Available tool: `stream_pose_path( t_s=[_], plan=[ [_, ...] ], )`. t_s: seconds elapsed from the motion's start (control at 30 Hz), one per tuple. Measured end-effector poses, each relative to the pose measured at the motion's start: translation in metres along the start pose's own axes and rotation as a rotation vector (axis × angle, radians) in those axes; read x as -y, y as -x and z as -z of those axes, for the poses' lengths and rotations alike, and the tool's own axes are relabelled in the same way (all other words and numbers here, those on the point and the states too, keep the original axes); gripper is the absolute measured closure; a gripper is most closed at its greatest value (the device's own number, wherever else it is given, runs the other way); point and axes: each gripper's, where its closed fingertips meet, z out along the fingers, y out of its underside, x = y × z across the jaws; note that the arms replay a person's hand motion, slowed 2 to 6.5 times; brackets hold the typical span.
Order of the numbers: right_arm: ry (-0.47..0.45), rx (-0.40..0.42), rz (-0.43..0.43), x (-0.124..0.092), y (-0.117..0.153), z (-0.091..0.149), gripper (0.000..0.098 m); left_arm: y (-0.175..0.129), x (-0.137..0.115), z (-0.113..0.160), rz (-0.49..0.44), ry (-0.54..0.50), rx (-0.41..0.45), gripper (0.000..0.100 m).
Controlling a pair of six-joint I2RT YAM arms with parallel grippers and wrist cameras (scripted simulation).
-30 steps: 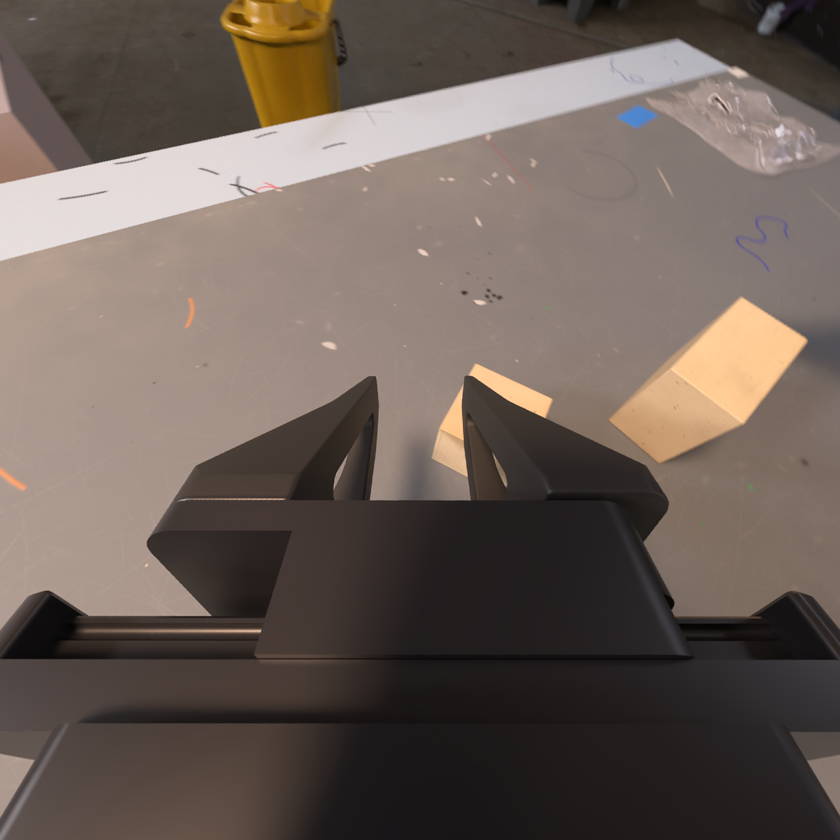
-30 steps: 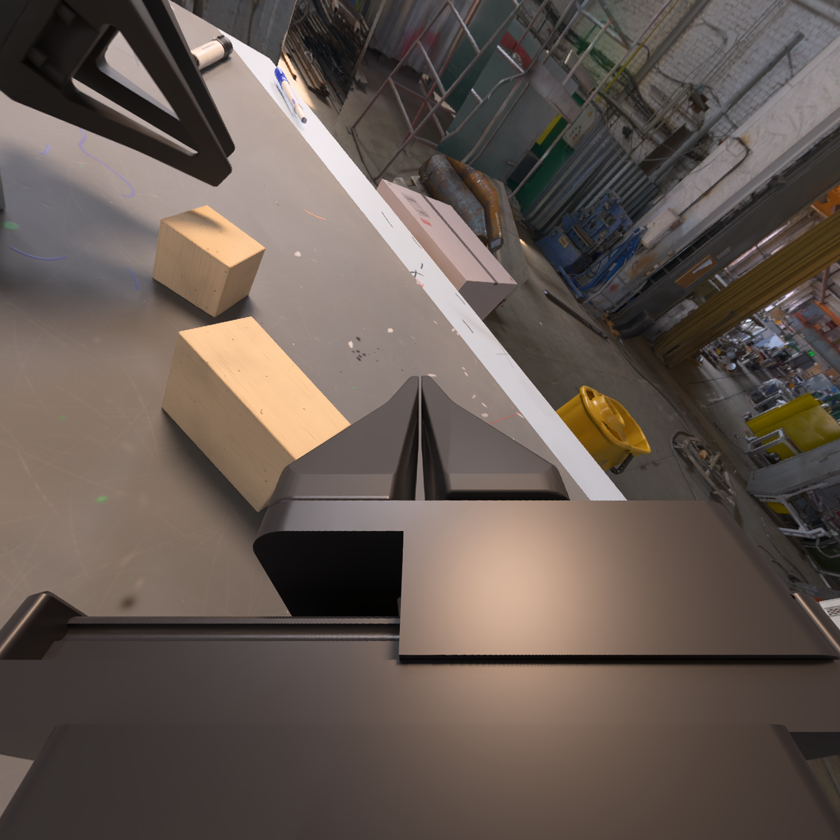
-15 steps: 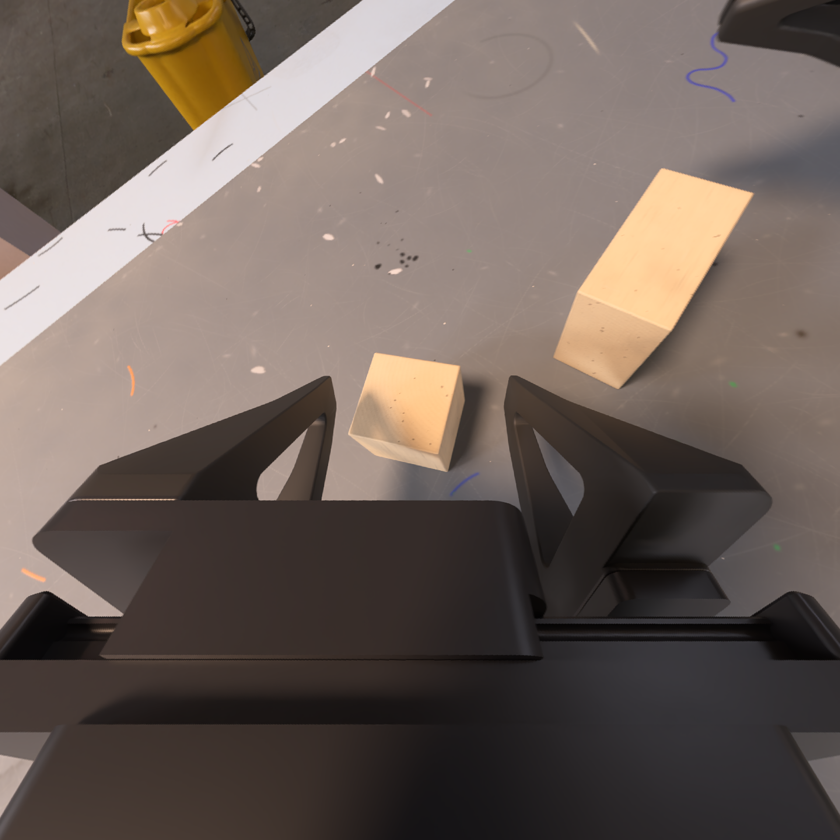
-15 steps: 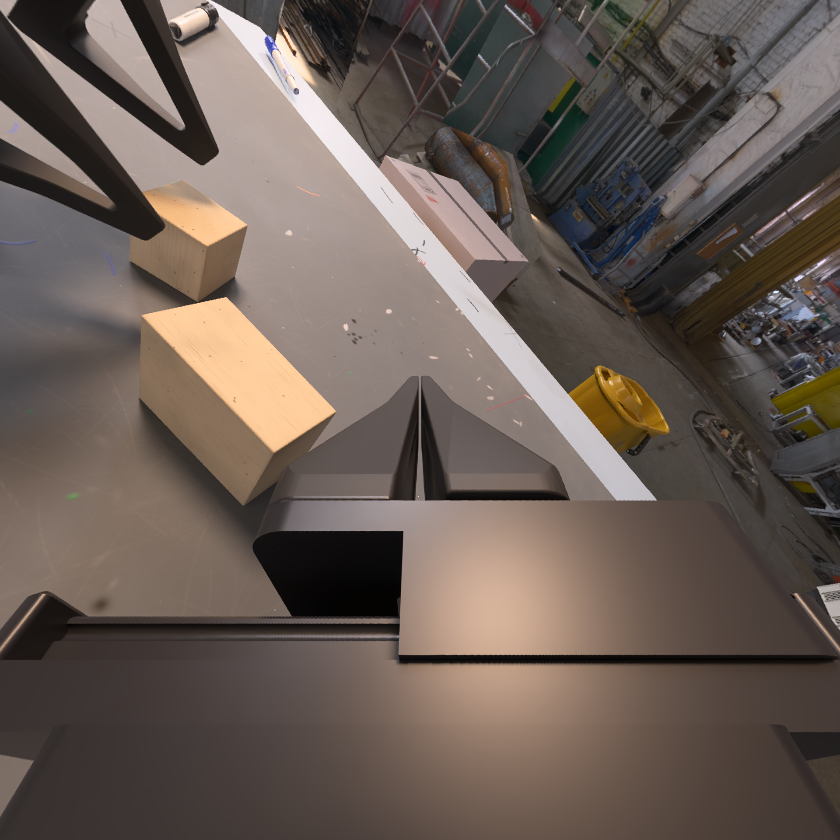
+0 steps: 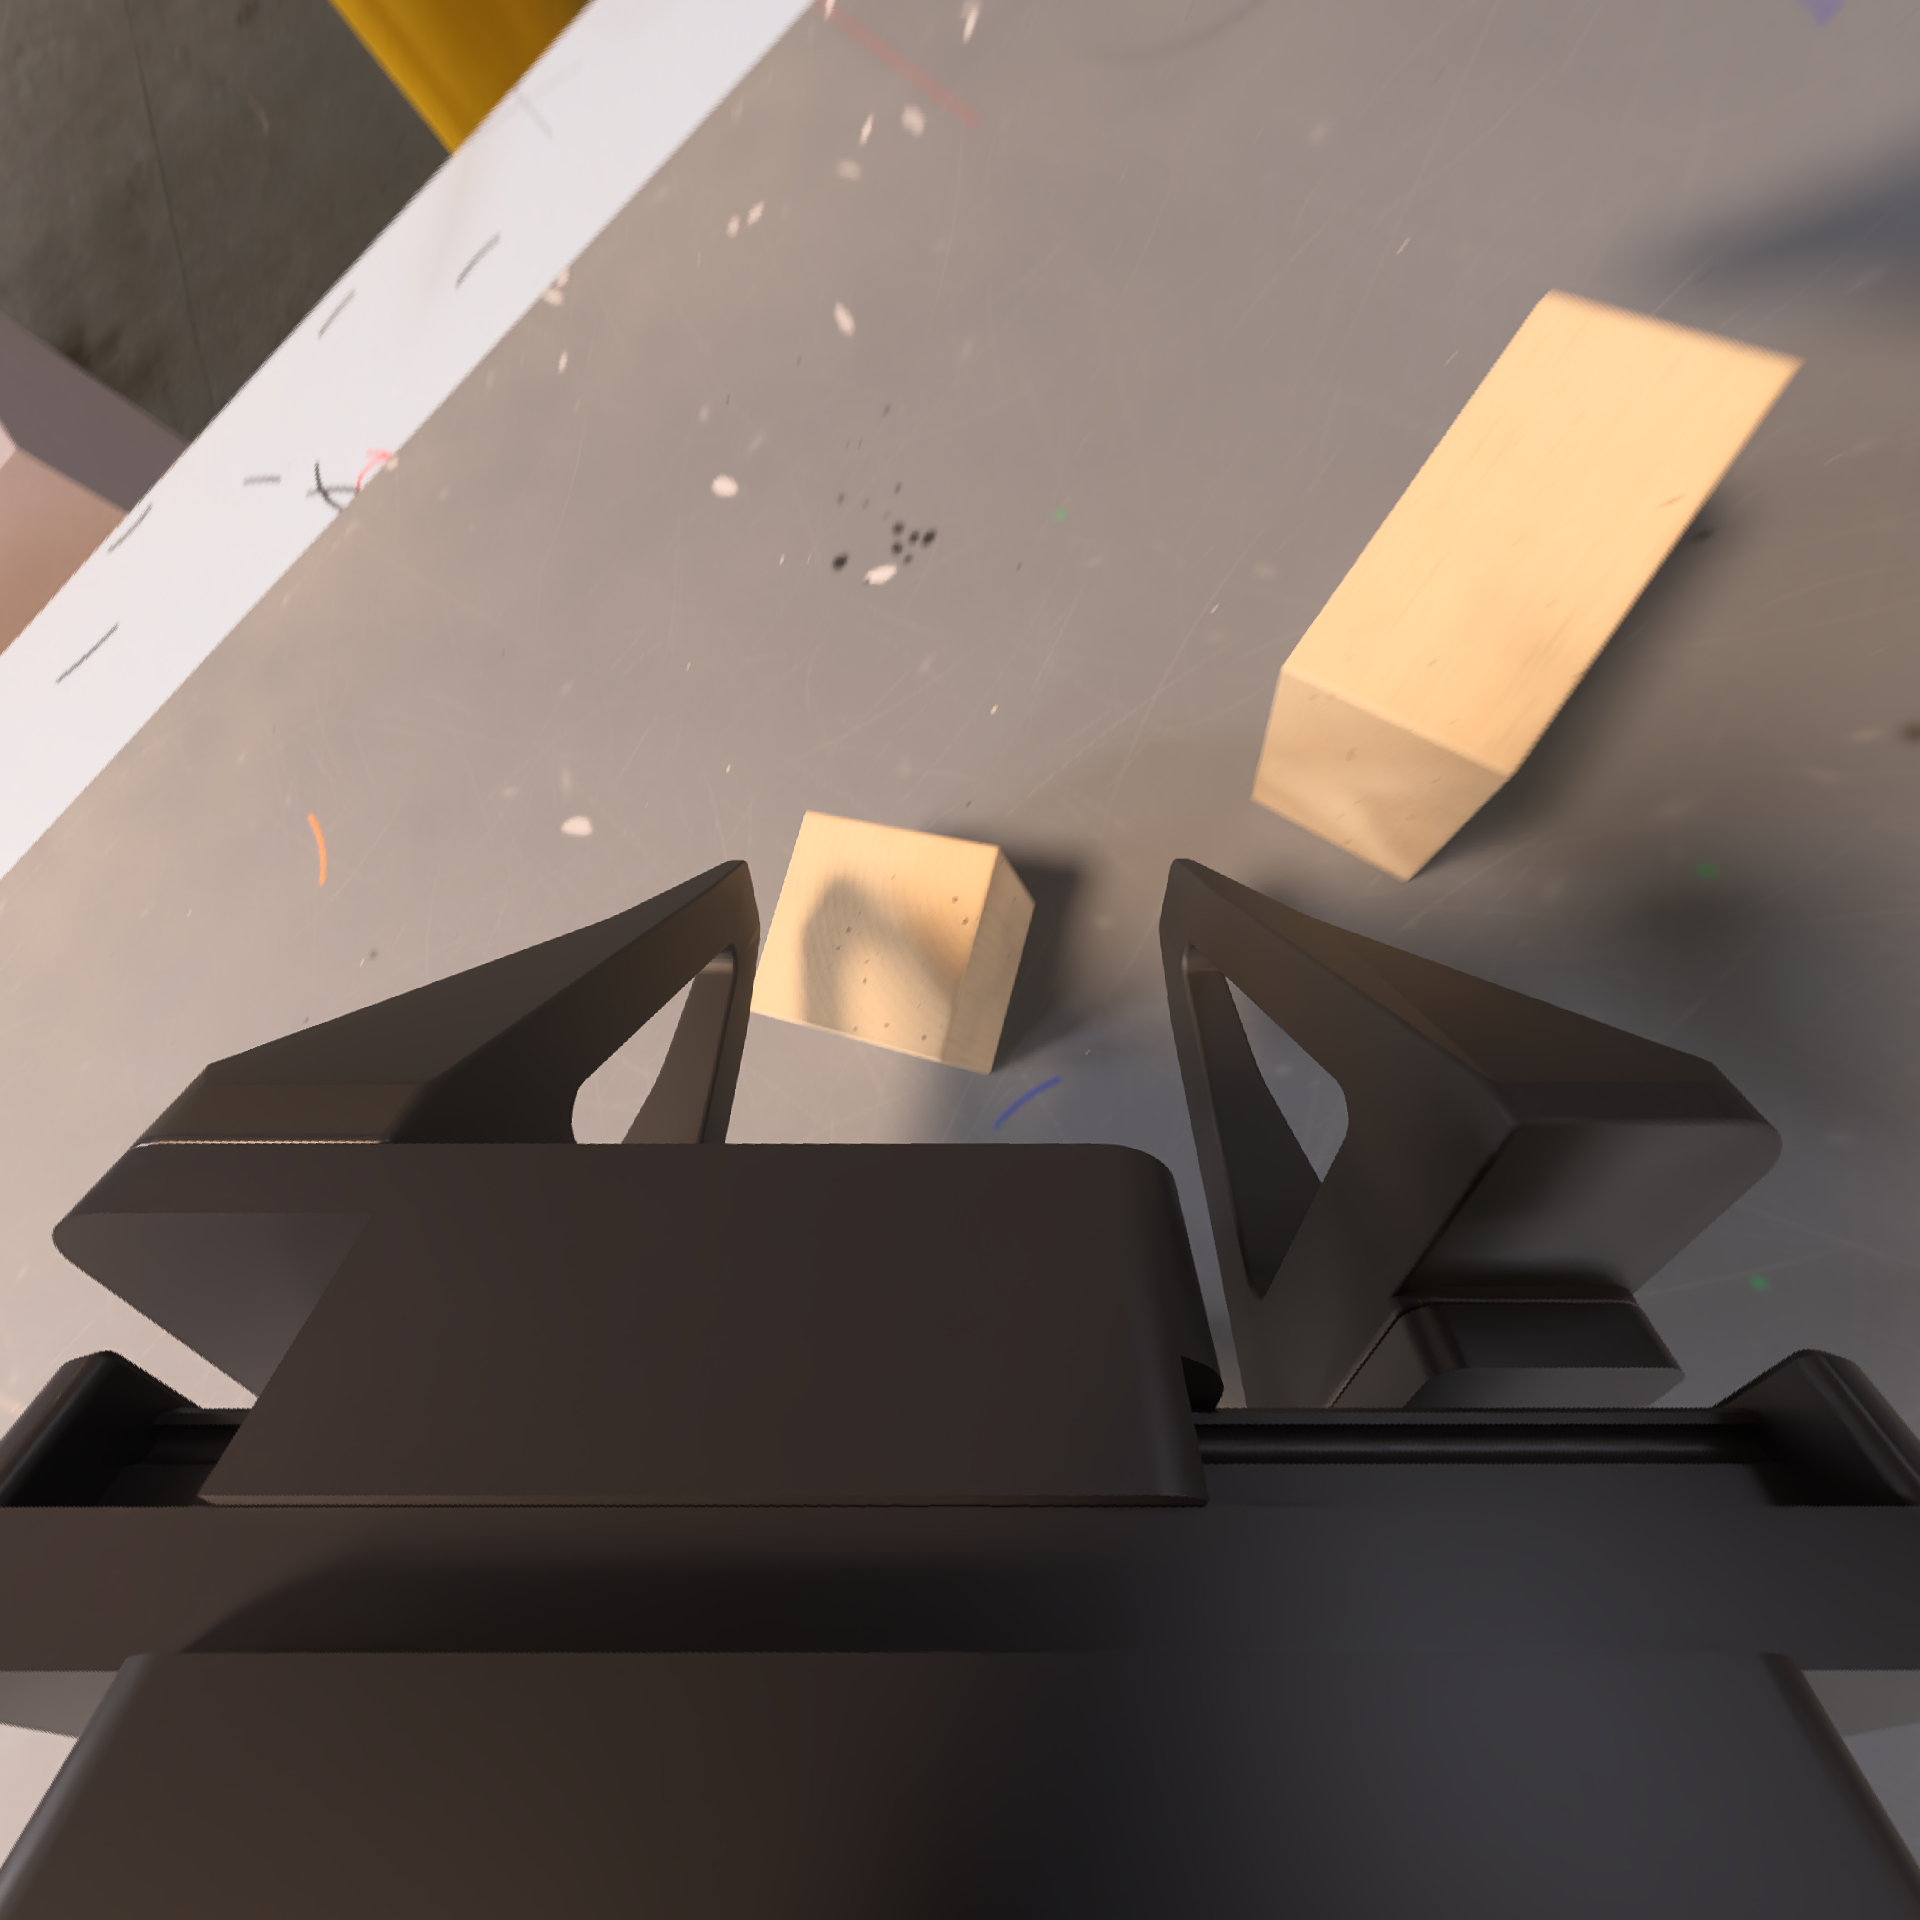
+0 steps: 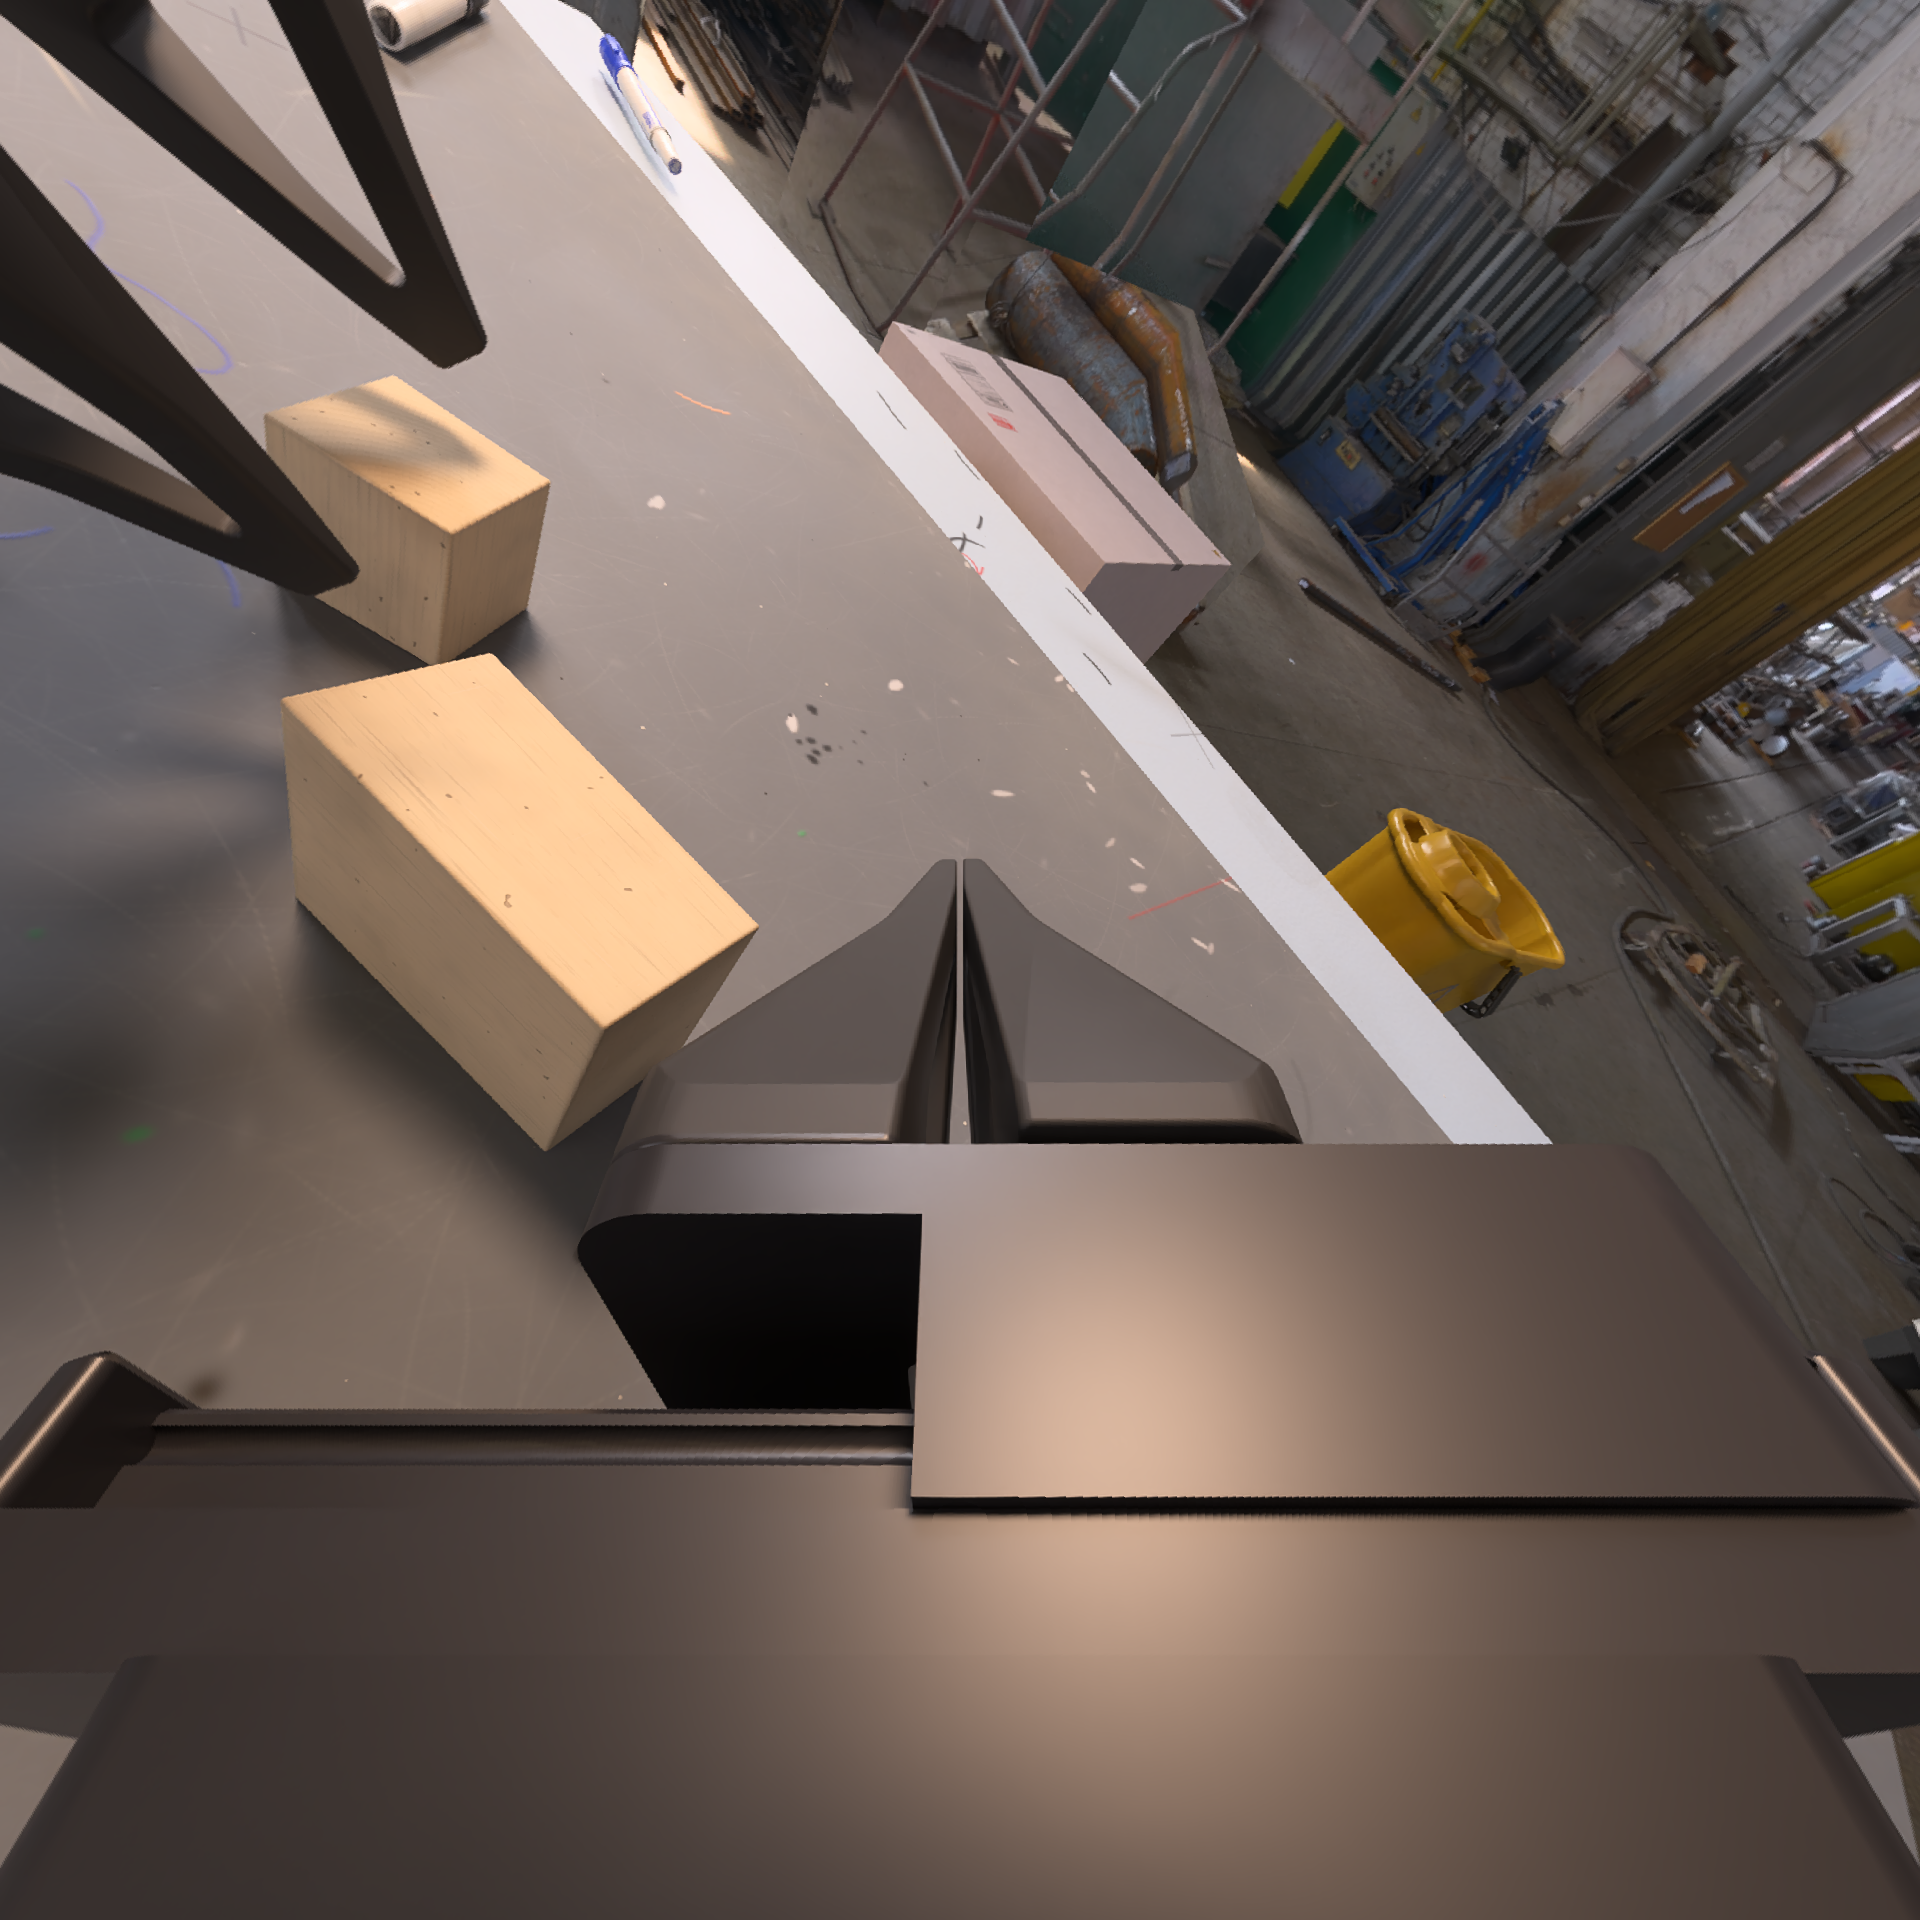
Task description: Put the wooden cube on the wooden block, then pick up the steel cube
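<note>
The small wooden cube [image 5: 894,940] sits on the grey table between the fingers of my left gripper [image 5: 956,883], which is open and just above it, close to the left finger. The longer wooden block [image 5: 1507,561] lies on the table to the cube's right and farther away. In the right wrist view the cube [image 6: 416,509] and the block [image 6: 499,883] lie left of my right gripper [image 6: 959,868], which is shut and empty over the table. The left gripper's fingers [image 6: 260,540] show at the top left, over the cube. No steel cube is in view.
The table [image 5: 582,665] has a white strip along its far edge [image 6: 1195,769]. A blue pen [image 6: 639,104] and a small roll [image 6: 416,16] lie near that edge. Beyond it, on the floor, are a yellow bucket [image 6: 1444,904] and a pale box [image 6: 1049,478].
My left gripper has opened wide, turned and come down over the wooden cube, which now lies between its fingers. My right gripper stays shut and has shifted slightly.
</note>
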Motion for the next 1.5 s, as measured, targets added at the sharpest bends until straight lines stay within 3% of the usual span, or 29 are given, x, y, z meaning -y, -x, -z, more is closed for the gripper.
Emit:
stream_pose_path(
  t_s=[0.17,0.33,0.53,0.83,1.07,1.3,1.5],
  plan=[
    [0.003,0.001,-0.009,-0.001,-0.001,-0.001,0.0969,0.009,-0.019,-0.003,-0.004,0.101,0.060,0.035],
    [0.004,0.000,-0.012,-0.001,-0.001,-0.001,0.0969,0.021,-0.023,0.003,0.075,0.086,0.080,0.035],
    [0.009,0.004,-0.022,-0.003,-0.001,-0.002,0.0969,0.022,-0.007,0.013,0.128,-0.060,-0.017,0.034],
    [0.015,0.002,-0.056,-0.005,-0.004,-0.004,0.0970,0.020,-0.009,0.016,-0.020,-0.122,-0.105,0.029],
    [0.018,-0.001,-0.079,-0.006,-0.006,-0.005,0.0970,0.030,-0.008,0.016,0.012,-0.209,-0.192,0.026],
    [0.023,0.003,-0.078,-0.007,-0.006,-0.005,0.0969,0.026,-0.005,0.007,0.015,-0.216,-0.286,0.026],
    [0.028,0.006,-0.078,-0.009,-0.005,-0.005,0.0969,0.016,-0.011,-0.008,-0.023,-0.134,-0.329,0.025]
  ],
)
